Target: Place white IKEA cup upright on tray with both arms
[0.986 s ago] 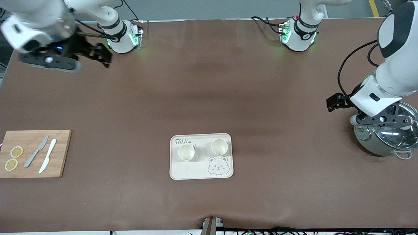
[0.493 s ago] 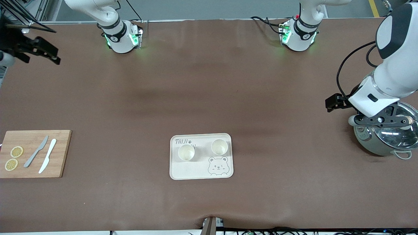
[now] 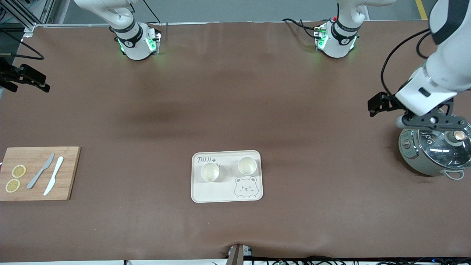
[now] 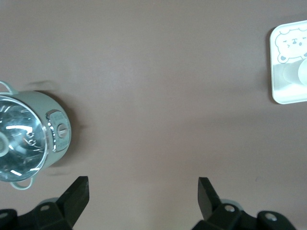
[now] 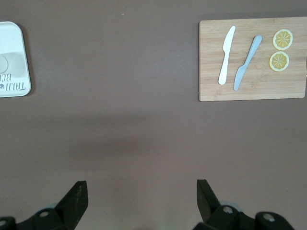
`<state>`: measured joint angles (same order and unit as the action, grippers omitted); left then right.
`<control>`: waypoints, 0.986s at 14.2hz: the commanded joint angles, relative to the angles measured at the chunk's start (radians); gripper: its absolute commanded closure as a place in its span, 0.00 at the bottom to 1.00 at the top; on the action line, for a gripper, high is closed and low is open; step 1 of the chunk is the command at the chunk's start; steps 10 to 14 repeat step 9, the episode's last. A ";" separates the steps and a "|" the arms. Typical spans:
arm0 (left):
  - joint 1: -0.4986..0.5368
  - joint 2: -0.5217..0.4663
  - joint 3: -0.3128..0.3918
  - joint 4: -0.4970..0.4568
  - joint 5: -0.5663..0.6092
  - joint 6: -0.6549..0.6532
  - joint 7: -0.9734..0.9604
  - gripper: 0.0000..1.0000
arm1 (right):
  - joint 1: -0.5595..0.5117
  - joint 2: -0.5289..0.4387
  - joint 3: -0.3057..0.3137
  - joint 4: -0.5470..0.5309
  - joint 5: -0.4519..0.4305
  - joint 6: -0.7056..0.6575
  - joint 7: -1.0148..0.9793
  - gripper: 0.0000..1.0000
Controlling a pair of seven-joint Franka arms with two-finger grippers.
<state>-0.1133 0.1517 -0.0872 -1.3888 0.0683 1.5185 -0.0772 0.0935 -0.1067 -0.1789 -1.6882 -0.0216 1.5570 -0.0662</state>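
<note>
Front view shows us the cream tray lying on the brown desk, near the middle of its length and toward the camera's edge. Two white cups stand upright on it, mouths up: one cup toward the right arm's end, just under the "TAIJI" lettering, and a second cup toward the left arm's end, just above the bear-face drawing. We see them apart from each other and untouched by either arm.

We find the left hand up in the air over bare desk beside a steel pot with a glass lid, which sits at the left arm's end of the desk. In the left wrist view its two black fingers stand wide apart with nothing between them.

We find the right hand over the desk's edge at the right arm's end, well away from the tray. Its fingers are likewise spread wide and empty.

On a wooden cutting board at the right arm's end lie a grey knife, a white knife beside it, and two lemon slices.
</note>
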 commanded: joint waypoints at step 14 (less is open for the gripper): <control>0.049 -0.032 0.004 -0.006 -0.013 -0.011 0.063 0.00 | -0.011 -0.038 0.027 -0.013 -0.004 0.012 -0.009 0.00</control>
